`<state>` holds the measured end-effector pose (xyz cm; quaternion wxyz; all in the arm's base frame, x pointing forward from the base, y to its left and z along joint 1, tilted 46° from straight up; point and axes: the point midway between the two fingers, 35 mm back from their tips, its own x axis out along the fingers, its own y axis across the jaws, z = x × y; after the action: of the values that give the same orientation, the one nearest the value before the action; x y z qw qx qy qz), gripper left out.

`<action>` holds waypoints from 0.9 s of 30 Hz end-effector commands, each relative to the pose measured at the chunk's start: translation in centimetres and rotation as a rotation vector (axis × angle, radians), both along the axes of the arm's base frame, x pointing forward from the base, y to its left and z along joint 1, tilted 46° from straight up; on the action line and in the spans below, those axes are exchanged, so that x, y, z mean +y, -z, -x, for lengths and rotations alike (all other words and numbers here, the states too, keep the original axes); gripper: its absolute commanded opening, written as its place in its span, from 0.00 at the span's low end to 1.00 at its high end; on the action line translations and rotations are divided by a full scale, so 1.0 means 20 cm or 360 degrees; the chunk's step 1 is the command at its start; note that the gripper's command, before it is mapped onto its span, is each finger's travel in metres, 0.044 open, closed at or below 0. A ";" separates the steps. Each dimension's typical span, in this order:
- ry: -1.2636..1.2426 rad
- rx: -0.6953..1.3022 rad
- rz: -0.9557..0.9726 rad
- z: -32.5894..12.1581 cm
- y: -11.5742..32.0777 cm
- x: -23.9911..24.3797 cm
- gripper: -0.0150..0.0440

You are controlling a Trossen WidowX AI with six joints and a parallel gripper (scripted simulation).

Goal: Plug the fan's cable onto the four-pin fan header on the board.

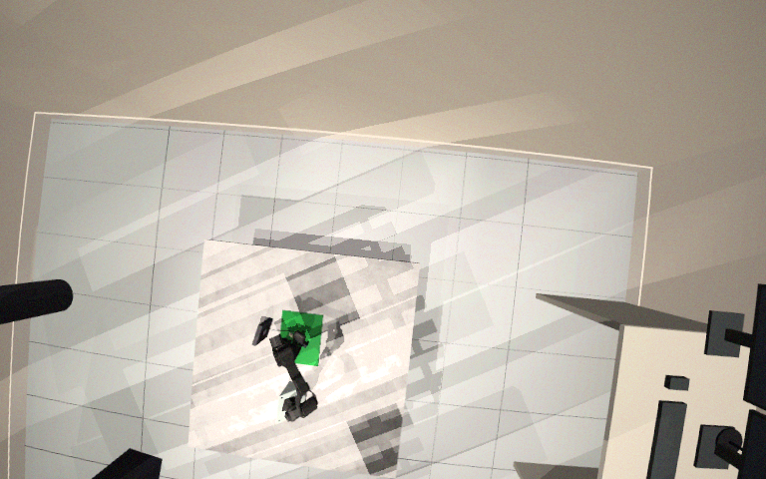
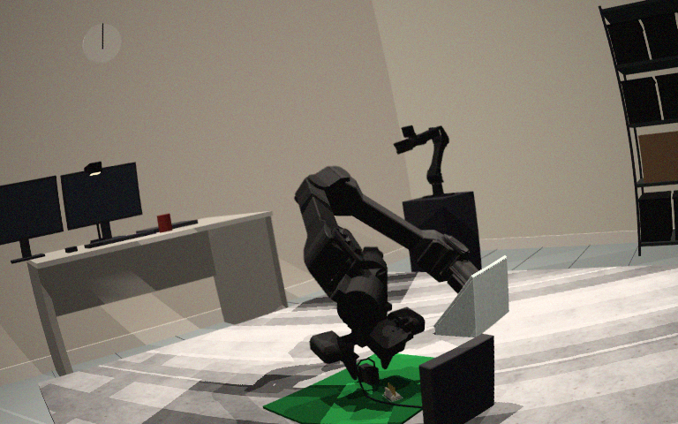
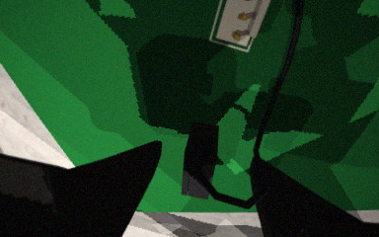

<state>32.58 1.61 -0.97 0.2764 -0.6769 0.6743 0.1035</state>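
The green board (image 1: 311,357) (image 2: 300,403) (image 3: 99,101) lies under the gripper. The white four-pin header (image 2: 392,395) (image 3: 241,27) shows at the top of the wrist view, bare pins visible. The black plug (image 2: 369,375) (image 3: 202,143) is on the board beside the header, not on its pins. The cable (image 2: 404,404) (image 3: 285,64) loops from the plug past the header towards the dark square fan (image 1: 262,330) (image 2: 458,375). My gripper (image 2: 370,372) (image 3: 205,155) is open, its fingertips on either side of the plug with gaps; the left gap is small. The cable passes at the right fingertip in the wrist view.
The fan stands upright at the board's edge. A pale wedge-shaped block (image 2: 491,304) stands behind it, near the arm's base. A desk (image 2: 243,273) with monitors, a shelf rack (image 2: 671,121) and a second arm on a dark pedestal (image 2: 440,223) are in the background.
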 end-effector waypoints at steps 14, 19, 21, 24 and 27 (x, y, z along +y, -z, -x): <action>0.0000 -0.0002 -0.0001 0.00 0.00 0.00 0.46; 0.0000 -0.0002 -0.0001 0.00 0.00 0.00 0.41; 0.0000 -0.0002 -0.0001 0.00 0.00 0.00 0.38; 0.0000 -0.0002 -0.0001 0.00 0.00 0.00 0.32; -0.0001 0.0000 -0.0004 0.00 -0.02 0.03 0.25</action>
<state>32.55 1.71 -0.85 0.2739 -0.6780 0.6741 0.1044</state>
